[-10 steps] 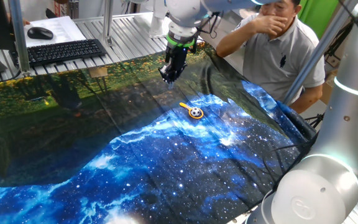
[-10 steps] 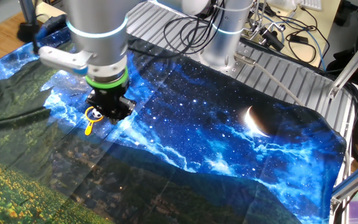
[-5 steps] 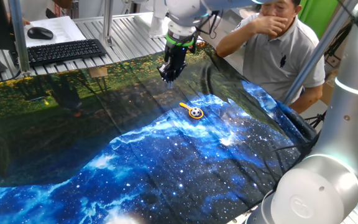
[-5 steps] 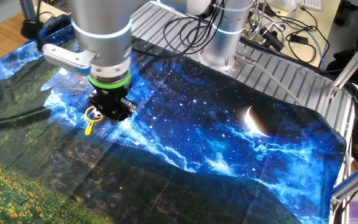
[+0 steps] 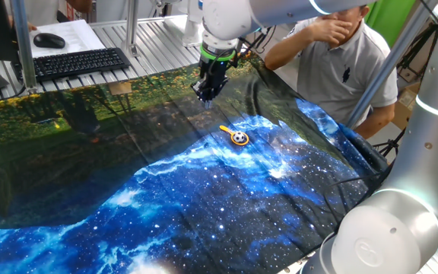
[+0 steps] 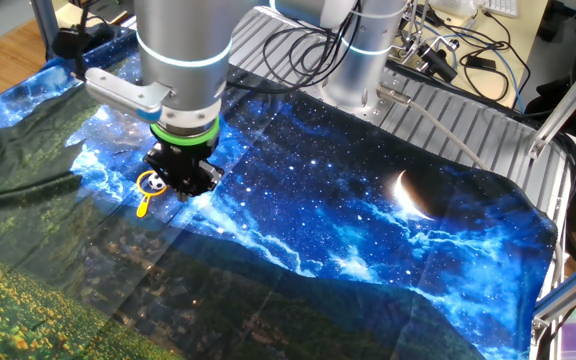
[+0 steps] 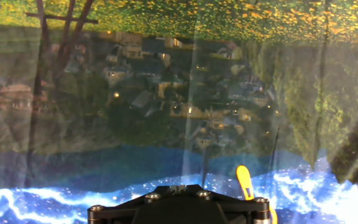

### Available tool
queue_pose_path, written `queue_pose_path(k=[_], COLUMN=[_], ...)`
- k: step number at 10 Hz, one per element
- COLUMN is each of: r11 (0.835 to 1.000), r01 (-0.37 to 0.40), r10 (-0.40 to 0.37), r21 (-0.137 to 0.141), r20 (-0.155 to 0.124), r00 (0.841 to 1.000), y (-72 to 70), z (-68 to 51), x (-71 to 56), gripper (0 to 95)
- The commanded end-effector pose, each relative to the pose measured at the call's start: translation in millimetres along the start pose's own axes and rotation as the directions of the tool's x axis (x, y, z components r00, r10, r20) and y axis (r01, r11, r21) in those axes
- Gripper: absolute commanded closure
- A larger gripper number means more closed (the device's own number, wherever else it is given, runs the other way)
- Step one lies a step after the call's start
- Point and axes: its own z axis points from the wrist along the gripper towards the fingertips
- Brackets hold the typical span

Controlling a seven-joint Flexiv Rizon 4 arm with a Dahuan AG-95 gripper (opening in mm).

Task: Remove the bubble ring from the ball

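The bubble ring (image 5: 237,136) lies flat on the desk (image 5: 204,198), on the blue galaxy part of the printed cloth (image 6: 368,210), and its hoop goes around the ball (image 5: 239,138). The short handle of the ring points away from the hoop toward the darker village part of the cloth, so the long axis runs from the blue area to the dark area. In the hand view only the yellow handle (image 7: 244,180) is visible, almost upright in the picture, just above the black body of the hand.

The end effector (image 5: 207,91) hangs above the dark part of the cloth, apart from the ring and not touching it. Its fingers are together.

The cloth covers the desk and shows stars, a crescent moon (image 6: 408,195) and a yellow field. Behind the desk there is a keyboard (image 5: 78,62), a mouse (image 5: 49,39), and a seated man (image 5: 341,53) with one hand at his mouth.
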Motion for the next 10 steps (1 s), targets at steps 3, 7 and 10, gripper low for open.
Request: queue_pose_path(k=[3,7,10], r11=[0.998,0.996,0.997], r01=[0.045,0.079,0.079], r10=[-0.044,-0.079,-0.079], r21=[0.046,0.033,0.027], r20=[-0.011,-0.018,-0.013], r00=[0.999,0.997,0.997], y=[-11.7,-46.6,-65.7], z=[7.8,30.7,44.8], x=[-4.7,-11.4,-8.1], gripper=[38.0,38.0,38.0])
